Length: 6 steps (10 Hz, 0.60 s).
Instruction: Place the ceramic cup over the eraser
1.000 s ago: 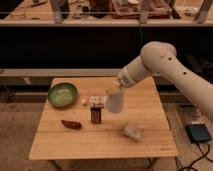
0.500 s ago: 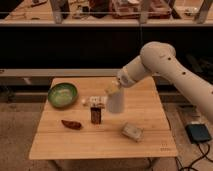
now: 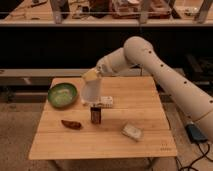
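Note:
The ceramic cup (image 3: 91,93) is whitish and tapered. It hangs from my gripper (image 3: 92,77) above the table, wider end down, tilted slightly. The gripper is shut on the cup's upper end, with the white arm reaching in from the right. The eraser (image 3: 96,115) is a small dark brown-reddish block standing on the wooden table (image 3: 100,142), just below and slightly right of the cup's lower rim. The cup is above the eraser and does not cover it.
A green bowl (image 3: 63,95) sits at the table's left. A white patterned box (image 3: 104,101) lies just behind the eraser, partly hidden by the cup. A dark reddish oblong thing (image 3: 71,124) lies front left, a pale flat block (image 3: 132,131) front right.
My gripper has carried the cup to the left and slightly up, from right of the eraser to nearly over it. The things on the table have not moved.

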Tool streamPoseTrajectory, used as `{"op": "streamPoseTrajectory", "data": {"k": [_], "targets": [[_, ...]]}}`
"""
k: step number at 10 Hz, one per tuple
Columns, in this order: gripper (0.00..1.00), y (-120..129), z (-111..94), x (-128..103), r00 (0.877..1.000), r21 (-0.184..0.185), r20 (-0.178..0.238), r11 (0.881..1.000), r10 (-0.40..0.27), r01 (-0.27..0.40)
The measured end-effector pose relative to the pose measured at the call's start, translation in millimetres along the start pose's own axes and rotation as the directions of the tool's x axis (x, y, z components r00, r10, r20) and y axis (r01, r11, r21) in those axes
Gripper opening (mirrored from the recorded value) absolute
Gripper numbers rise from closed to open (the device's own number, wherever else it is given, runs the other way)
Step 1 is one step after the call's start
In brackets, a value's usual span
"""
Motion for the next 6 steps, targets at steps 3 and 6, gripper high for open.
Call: {"op": "streamPoseTrajectory", "data": {"k": [3,6], "targets": [[0.15,7.5,11.6,-19.9,0.996,-0.035,0.071,0.998,-0.055,0.058],[0.15,11.0,21.2,-37.4,0.99,-0.058,0.116,0.994,-0.086,0.093]]}}
